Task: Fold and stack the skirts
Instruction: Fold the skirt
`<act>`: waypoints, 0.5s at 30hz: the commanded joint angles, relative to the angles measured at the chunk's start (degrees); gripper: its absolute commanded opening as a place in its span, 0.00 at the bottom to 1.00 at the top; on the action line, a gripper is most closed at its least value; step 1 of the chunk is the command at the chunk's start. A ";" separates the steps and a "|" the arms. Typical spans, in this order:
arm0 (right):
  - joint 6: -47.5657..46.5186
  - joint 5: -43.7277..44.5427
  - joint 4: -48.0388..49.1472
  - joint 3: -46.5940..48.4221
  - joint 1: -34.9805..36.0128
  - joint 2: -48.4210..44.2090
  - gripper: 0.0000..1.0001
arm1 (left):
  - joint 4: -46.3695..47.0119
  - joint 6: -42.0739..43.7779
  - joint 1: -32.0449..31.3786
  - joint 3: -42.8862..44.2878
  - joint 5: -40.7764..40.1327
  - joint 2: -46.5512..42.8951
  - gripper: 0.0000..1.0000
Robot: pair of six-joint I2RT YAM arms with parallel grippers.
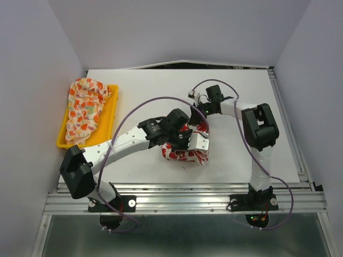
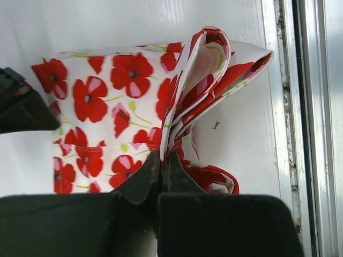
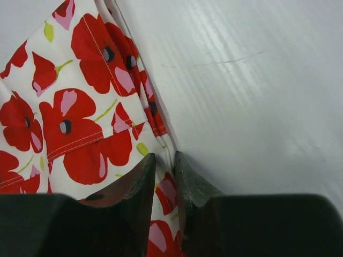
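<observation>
The left gripper [image 2: 162, 159] is clamped on a raised fold of the white skirt [image 2: 107, 101] with red flowers, its 2 fingers pressed together with cloth pinched between them. The right gripper [image 3: 163, 163] straddles this skirt's stitched hem, its fingers nearly together with the layered edge in the narrow gap; whether it grips the cloth cannot be told. The skirt lies bunched on the table [image 1: 144, 85] near its front middle, between both arms. The cream skirt [image 1: 86, 107] rests in the yellow tray [image 1: 111, 115] at the left.
</observation>
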 commanded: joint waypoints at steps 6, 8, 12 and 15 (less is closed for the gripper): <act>-2.74 -5.05 -4.35 -6.75 2.35 -3.27 0.25 | -3.16 4.10 4.72 11.46 -1.06 7.42 0.00; -2.56 -5.40 -4.17 -7.28 2.35 -3.54 0.25 | -3.77 5.50 5.95 13.04 -1.06 9.36 0.00; -1.95 -6.81 -4.08 -7.72 2.88 -4.24 0.25 | -4.04 8.41 9.47 17.79 -0.27 14.63 0.00; -1.68 -7.42 -4.08 -7.46 2.88 -4.33 0.25 | -4.92 10.16 11.67 21.03 0.52 19.90 0.00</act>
